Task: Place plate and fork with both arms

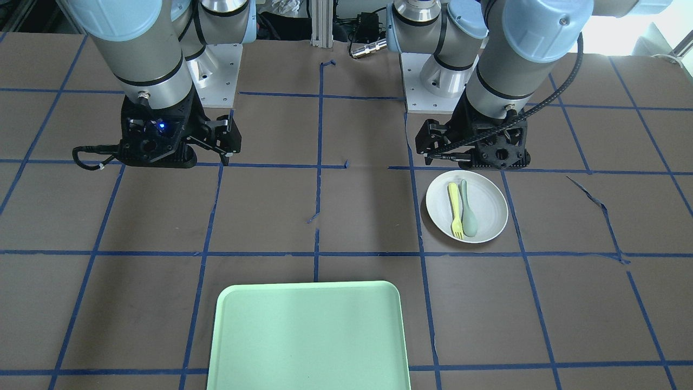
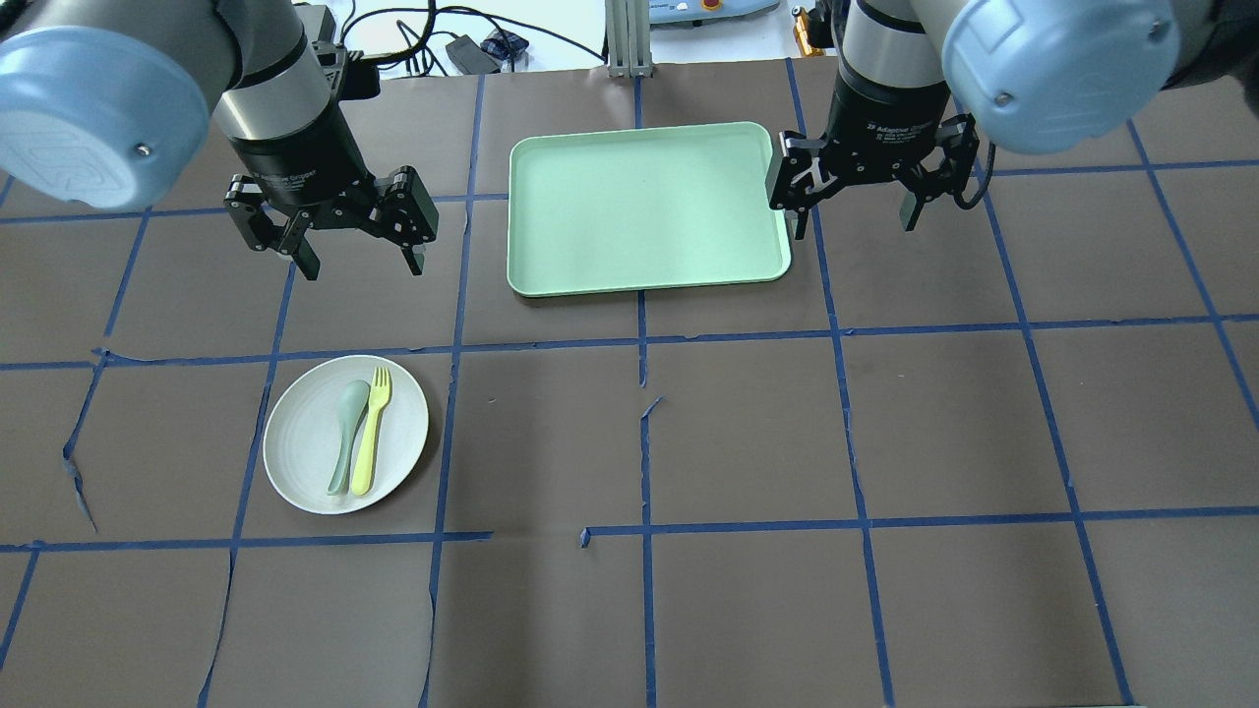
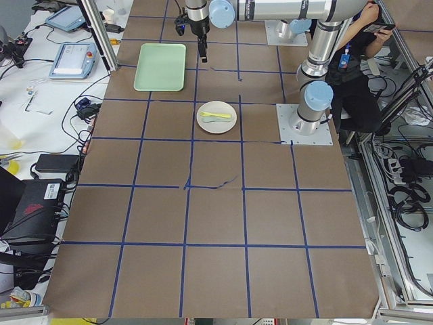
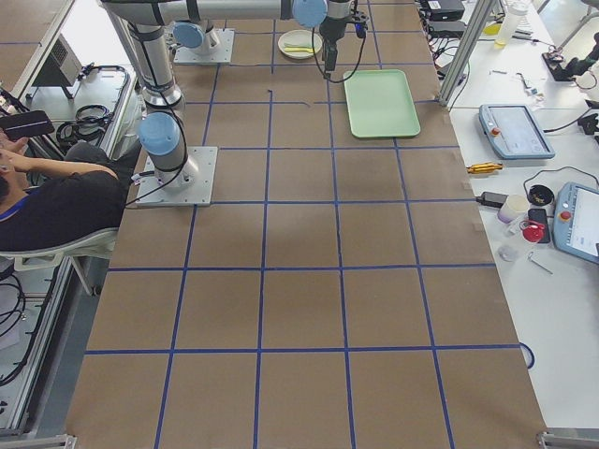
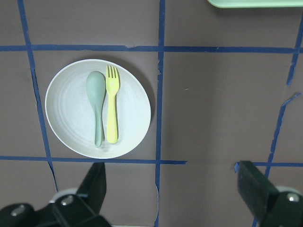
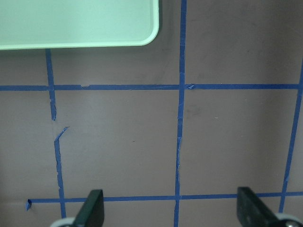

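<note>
The off-white plate (image 2: pixel 300 442) lies on the brown table at my left, on the right in the front view (image 1: pixel 491 208) and on the left in the left wrist view (image 5: pixel 71 109). The pale yellow fork (image 2: pixel 371 433) (image 1: pixel 453 208) (image 5: pixel 111 111) lies in it beside a grey-green spoon (image 2: pixel 346 433) (image 5: pixel 97 101), tines pointing away from me. My left gripper (image 2: pixel 362 265) (image 5: pixel 173 189) hangs open and empty above the table, near the plate's right edge. My right gripper (image 2: pixel 854 224) (image 6: pixel 170 208) hangs open and empty by the right edge of the mint-green tray (image 2: pixel 639 206).
The tray (image 1: pixel 308 336) sits at the table's far middle and holds nothing. Blue tape lines grid the brown cover, torn in places. The two arm bases (image 1: pixel 216 76) stand at the near edge. A seated person (image 3: pixel 352 74) is beside the robot.
</note>
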Action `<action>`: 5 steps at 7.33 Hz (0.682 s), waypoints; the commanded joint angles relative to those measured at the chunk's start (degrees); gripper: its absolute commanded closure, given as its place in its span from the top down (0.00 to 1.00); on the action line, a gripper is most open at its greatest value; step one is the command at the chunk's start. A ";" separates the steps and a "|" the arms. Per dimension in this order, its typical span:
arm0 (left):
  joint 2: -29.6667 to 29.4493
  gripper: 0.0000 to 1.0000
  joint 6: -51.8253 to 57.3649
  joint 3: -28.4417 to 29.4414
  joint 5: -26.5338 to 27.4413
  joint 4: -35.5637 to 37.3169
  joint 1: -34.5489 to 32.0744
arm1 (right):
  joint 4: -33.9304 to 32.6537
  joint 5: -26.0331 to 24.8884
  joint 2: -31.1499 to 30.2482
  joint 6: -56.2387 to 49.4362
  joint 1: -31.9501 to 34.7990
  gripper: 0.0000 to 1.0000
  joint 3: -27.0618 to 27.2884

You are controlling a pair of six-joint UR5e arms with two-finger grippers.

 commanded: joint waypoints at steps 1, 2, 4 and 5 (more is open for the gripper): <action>0.63 1.00 0.02 -1.68 0.08 0.14 0.00 | -0.14 -0.34 0.00 0.07 0.00 1.00 0.11; 0.81 1.00 0.02 -2.04 0.09 0.49 0.00 | -0.22 -0.34 0.00 0.07 0.00 1.00 0.19; 0.64 1.00 -0.15 -2.04 0.09 0.58 0.00 | -0.31 -0.43 0.00 0.07 0.00 1.00 0.28; 0.72 1.00 -0.24 -2.04 0.09 0.67 0.00 | -0.23 -0.43 0.00 0.07 0.00 1.00 0.28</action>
